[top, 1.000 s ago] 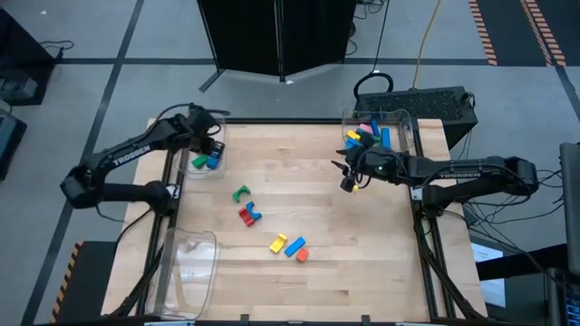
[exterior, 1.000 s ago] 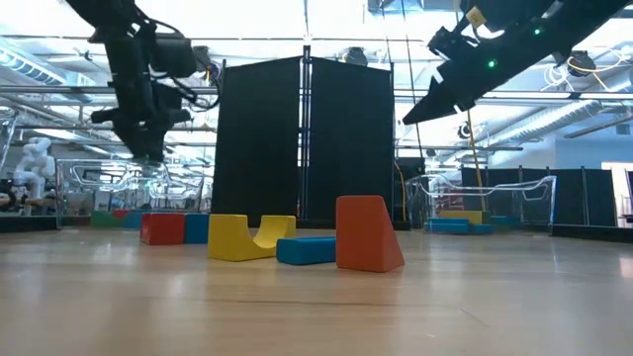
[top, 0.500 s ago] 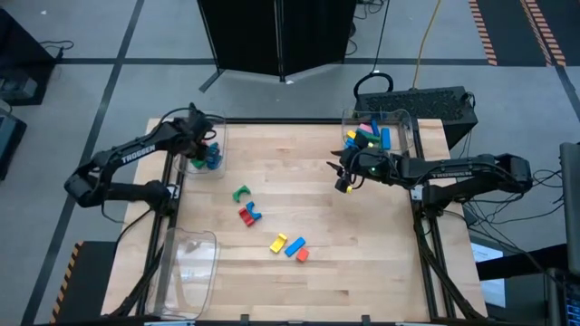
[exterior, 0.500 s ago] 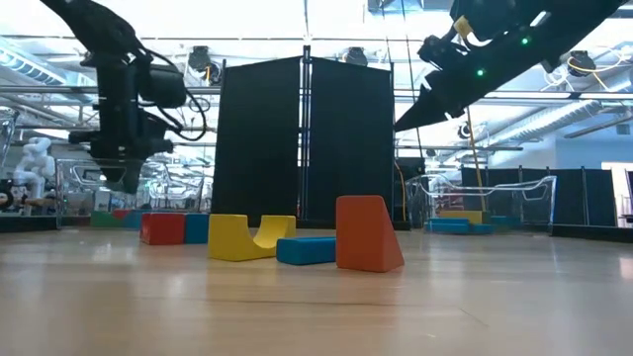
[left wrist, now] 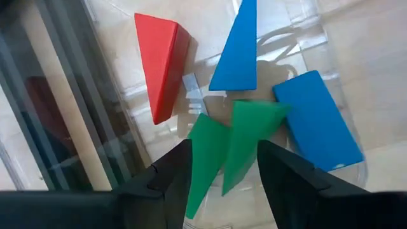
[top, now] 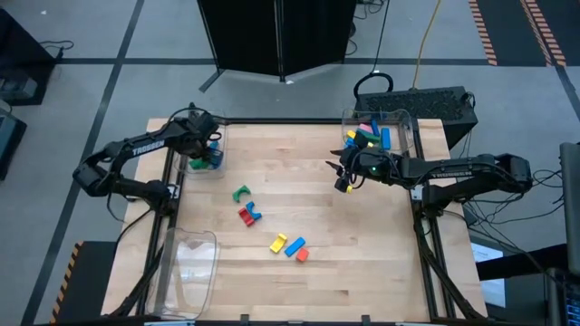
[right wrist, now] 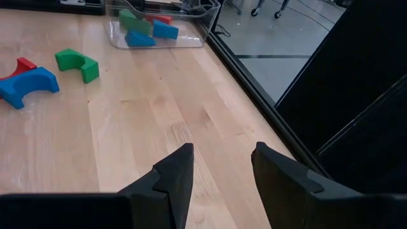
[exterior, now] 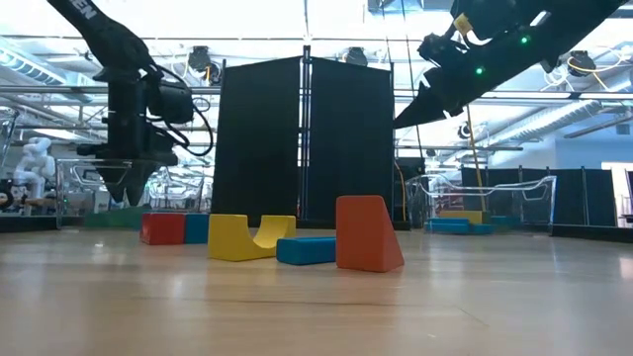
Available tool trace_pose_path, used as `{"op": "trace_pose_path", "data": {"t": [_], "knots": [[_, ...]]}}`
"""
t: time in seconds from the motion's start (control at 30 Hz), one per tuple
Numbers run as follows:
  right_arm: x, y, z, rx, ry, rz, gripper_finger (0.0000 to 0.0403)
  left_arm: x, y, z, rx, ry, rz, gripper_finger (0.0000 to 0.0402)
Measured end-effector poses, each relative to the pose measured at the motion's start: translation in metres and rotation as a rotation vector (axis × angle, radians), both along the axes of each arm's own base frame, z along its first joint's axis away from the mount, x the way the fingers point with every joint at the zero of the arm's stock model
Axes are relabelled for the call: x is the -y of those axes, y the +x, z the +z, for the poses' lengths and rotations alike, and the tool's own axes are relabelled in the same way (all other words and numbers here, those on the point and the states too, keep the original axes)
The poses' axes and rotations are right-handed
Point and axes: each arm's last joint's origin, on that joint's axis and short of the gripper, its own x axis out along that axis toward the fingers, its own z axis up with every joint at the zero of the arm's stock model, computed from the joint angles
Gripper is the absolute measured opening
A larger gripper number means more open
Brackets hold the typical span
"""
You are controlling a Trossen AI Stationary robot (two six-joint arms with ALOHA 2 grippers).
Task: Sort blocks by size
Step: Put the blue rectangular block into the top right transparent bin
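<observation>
Green plastic wedges (left wrist: 232,152) lie directly beneath the left gripper (left wrist: 222,181), whose dark fingers stand apart with nothing between them, so it looks to have let go over the clear plastic bin (top: 203,152) at the table's far left corner. Beside those wedges in the bin rest a red triangular block (left wrist: 162,67), a blue triangular block (left wrist: 236,51) and a blue rectangular slab (left wrist: 317,121), seemingly gathered there as one size class. The right gripper (top: 344,179) hovers above bare wood just in front of the second clear bin (top: 410,127), its fingers spread and empty, holding still, probably waiting. Ahead of it across the pale wooden table (top: 362,254) sit a green arch block (right wrist: 77,63) and a blue arch (right wrist: 28,86) touching a red piece (right wrist: 22,65). Nearer the table's front edge wait a yellow arch block (exterior: 247,237), a flat blue block (exterior: 305,249) and an orange wedge (exterior: 366,233), still unsorted.
</observation>
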Motion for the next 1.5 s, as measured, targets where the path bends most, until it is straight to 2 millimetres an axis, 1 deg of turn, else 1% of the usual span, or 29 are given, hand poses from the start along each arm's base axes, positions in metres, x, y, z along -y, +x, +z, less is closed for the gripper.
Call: {"op": "trace_pose_path", "data": {"t": [0.2,0.43,0.63,0.8,0.93,1.1,1.3,1.37,1.5], "knots": [[0.0,0.0,0.0,-0.001,0.0,0.0,0.0153,0.001,-0.001,0.004,-0.01,0.021,-0.026,0.0181],[0.0,0.0,0.0,-0.003,-0.009,0.004,0.0153,0.008,-0.007,0.02,0.046,0.094,-0.032,0.0182],[0.0,0.0,0.0,-0.011,-0.027,0.013,0.0153,0.021,-0.011,0.038,0.115,0.165,-0.077,0.0182],[0.0,0.0,0.001,-0.022,-0.045,0.022,0.0153,0.038,-0.008,0.053,0.235,0.199,-0.185,0.0182],[0.0,0.0,0.0,-0.021,-0.043,0.02,0.0153,0.055,-0.004,0.064,0.332,0.216,-0.291,0.0182],[0.0,0.0,0.0,-0.021,-0.043,0.02,0.0153,0.078,0.002,0.073,0.428,0.233,-0.364,0.0183],[-0.001,0.0,0.0,-0.057,-0.082,0.048,0.0153,0.1,0.018,0.08,0.532,0.252,-0.455,0.0183],[-0.003,0.0,-0.001,-0.059,-0.068,0.086,0.0153,0.106,0.026,0.082,0.57,0.262,-0.489,0.0183],[-0.007,0.001,-0.004,-0.061,0.007,0.219,0.0153,0.122,0.044,0.083,0.639,0.265,-0.596,0.0183]]}}
